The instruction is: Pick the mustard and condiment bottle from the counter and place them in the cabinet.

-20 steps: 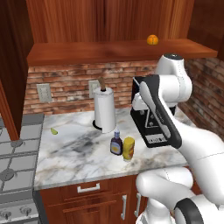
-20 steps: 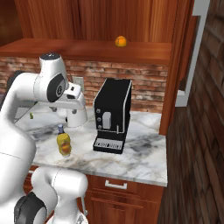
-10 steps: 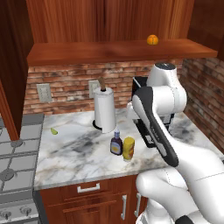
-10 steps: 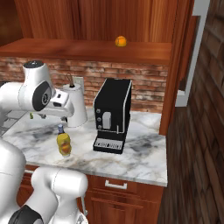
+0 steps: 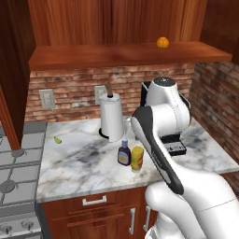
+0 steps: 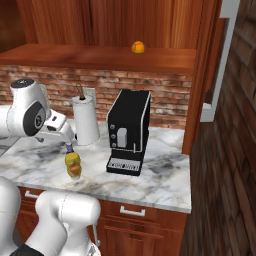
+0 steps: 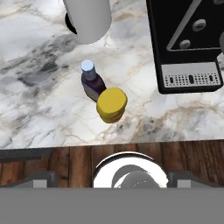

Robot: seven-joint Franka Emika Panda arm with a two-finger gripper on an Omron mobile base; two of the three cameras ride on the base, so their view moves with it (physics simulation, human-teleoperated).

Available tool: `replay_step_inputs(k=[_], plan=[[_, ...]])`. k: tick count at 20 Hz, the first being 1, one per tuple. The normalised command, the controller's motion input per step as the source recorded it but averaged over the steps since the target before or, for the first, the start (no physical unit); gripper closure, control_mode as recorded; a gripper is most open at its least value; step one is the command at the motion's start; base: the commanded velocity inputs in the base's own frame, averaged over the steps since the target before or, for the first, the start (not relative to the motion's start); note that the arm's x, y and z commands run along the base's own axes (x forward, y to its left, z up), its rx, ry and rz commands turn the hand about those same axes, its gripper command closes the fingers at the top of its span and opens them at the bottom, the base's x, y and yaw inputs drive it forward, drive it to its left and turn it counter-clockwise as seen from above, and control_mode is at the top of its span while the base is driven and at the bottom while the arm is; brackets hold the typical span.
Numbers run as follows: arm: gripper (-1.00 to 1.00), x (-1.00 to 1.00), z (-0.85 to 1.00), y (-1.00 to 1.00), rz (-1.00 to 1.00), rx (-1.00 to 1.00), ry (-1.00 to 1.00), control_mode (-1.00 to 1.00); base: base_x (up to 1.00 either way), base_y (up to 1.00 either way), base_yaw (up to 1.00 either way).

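The hand view looks steeply down on the mustard [image 7: 111, 105] and the condiment bottle [image 7: 92, 83], touching side by side on the counter [image 7: 39, 105], a top-down aspect neither base view gives. The left base view shows the cabinet [image 5: 126, 53] shelf holding an orange fruit [image 5: 162, 42]. The gripper's jaws stand wide apart and empty; both bottles lie below, well apart from the hand.

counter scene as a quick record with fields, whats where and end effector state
mustard: upright on the counter, near its front edge
condiment bottle: touching the mustard, on the paper towel roll's side
paper towel roll: behind both bottles
coffee machine: right of the bottles
orange fruit: on the cabinet shelf
end effector: open, above the bottles, holding nothing
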Motion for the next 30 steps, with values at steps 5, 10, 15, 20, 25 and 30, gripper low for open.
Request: replay_step_inputs(k=[5,10,15,20,25,30], plan=[[-1.0,0.0,-0.2,0.16,-0.17,-0.01,0.0,-1.0,0.0,0.0,0.0],[-1.0,0.0,-0.22,0.07,-0.21,-0.01,0.0,-1.0,0.0,0.0,0.0],[-1.0,0.0,-0.22,0.03,-0.22,0.0,0.0,-1.0,0.0,0.0,0.0],[-1.0,0.0,-0.25,0.0,-0.17,0.0,0.0,-1.0,0.0,0.0,0.0],[-1.0,0.01,-0.24,0.0,-0.07,-0.01,0.0,-1.0,0.0,0.0,0.0],[-1.0,0.0,-0.25,0.0,-0.01,-0.02,0.0,-1.0,0.0,0.0,0.0]])
